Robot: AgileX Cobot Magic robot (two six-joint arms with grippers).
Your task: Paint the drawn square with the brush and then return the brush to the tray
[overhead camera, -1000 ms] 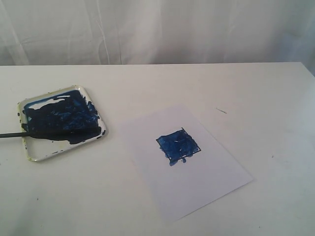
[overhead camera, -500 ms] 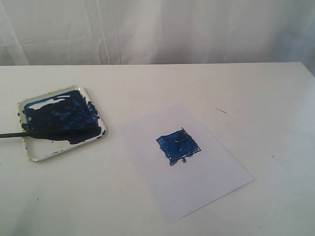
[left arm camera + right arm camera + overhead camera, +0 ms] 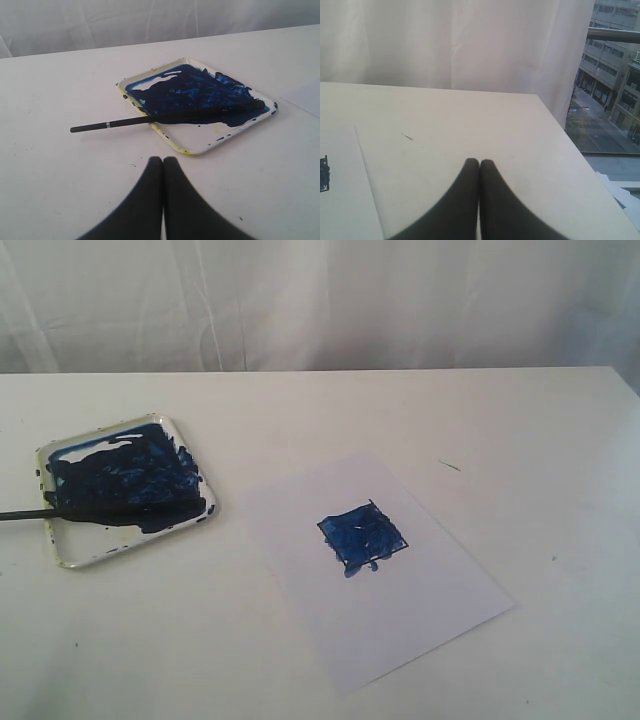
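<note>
The drawn square [image 3: 362, 537] on the white paper sheet [image 3: 400, 610] is filled with blue paint, with a small drip past its lower edge. At the left stands the tray [image 3: 80, 555] [image 3: 200, 146], its inside smeared dark blue. The brush [image 3: 25, 513] [image 3: 125, 123] lies across the tray, bristles in the paint and handle sticking out over the rim onto the table. My left gripper [image 3: 163, 160] is shut and empty, a short way back from the tray. My right gripper [image 3: 479, 161] is shut and empty over bare table, beside the paper's edge [image 3: 340, 190]. Neither gripper shows in the exterior view.
A thin dark scratch mark [image 3: 450, 466] [image 3: 407, 136] lies on the white table beyond the paper. A white curtain [image 3: 320, 300] hangs behind the table's far edge. The right wrist view shows the table's side edge [image 3: 580, 165] with a window past it.
</note>
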